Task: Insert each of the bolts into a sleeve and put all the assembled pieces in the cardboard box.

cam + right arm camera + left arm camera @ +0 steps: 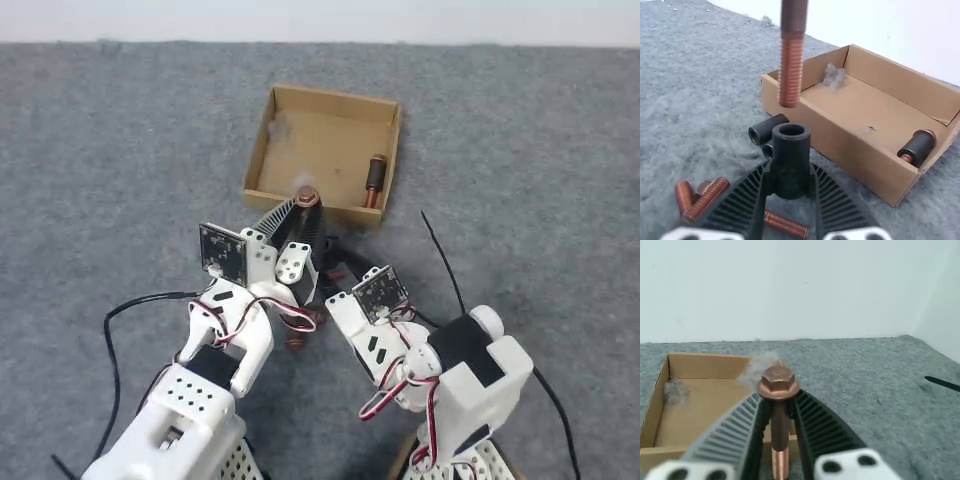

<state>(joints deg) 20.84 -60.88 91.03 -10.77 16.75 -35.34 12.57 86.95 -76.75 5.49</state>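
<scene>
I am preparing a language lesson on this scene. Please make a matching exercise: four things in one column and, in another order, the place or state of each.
Things
1. bolt in the left gripper
2. sleeve in the right gripper
3. assembled piece
4. loose bolts

Places or states
A. lying on the carpet
B. inside the cardboard box
C. upright, open end up
D. thread pointing down, above the held sleeve

Pairs: 1-D, 2-C, 3-B, 4-A

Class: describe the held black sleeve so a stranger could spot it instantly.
Start at the cardboard box on the grey carpet. Just outside its wall, the right arm's jaws grip a black sleeve. Unlike the loose sleeves lying flat behind it, it stands upright under a hanging bolt.
</scene>
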